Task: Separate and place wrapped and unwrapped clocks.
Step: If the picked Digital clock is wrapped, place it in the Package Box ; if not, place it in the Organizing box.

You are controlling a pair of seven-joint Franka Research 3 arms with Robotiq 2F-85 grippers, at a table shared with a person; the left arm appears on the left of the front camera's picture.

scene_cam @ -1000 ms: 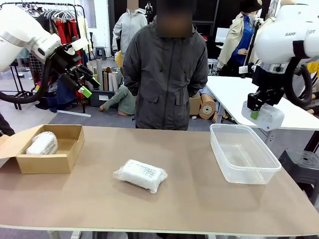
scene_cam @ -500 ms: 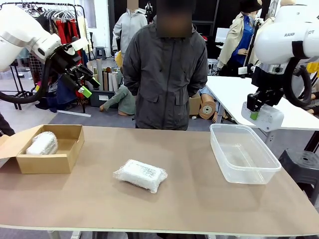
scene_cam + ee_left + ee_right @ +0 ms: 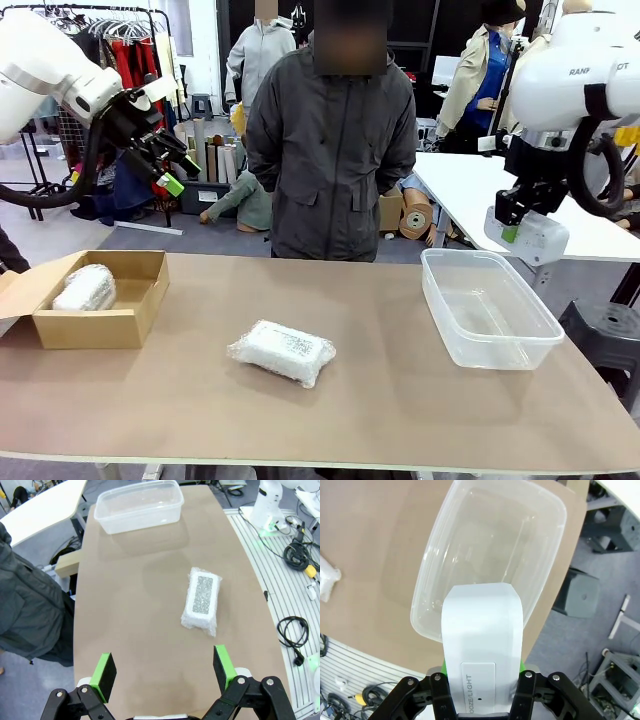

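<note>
- Three clocks, sorting partway done by the look of it: the rounder wrapped clock point(image 3: 84, 287) lies inside the cardboard box point(image 3: 120, 325), well below the left gripper point(image 3: 165, 165).
- Right gripper point(image 3: 515, 225): jaws clamped on the bare white clock point(image 3: 530, 237), which sticks out past the fingertips.
- Clear tub point(image 3: 500, 355) sits below and ahead of the right jaws. In the right wrist view the clock's free end overlaps the tub's nearest rim.
- Step in hand, my read: carrying the unwrapped clock to the tub.
- Next move calls for bringing the jaws out over the tub's middle, going down, then letting go low so the clock doesn't bounce off the rim.
- Left gripper hangs high, jaws wide, nothing between them.
- Flat wrapped clock point(image 3: 283, 351) lies on the table point(image 3: 400, 420), ahead of and below the left jaws, a bit towards one pad.
- Likely the left arm's next pick, bound for the box.
</note>
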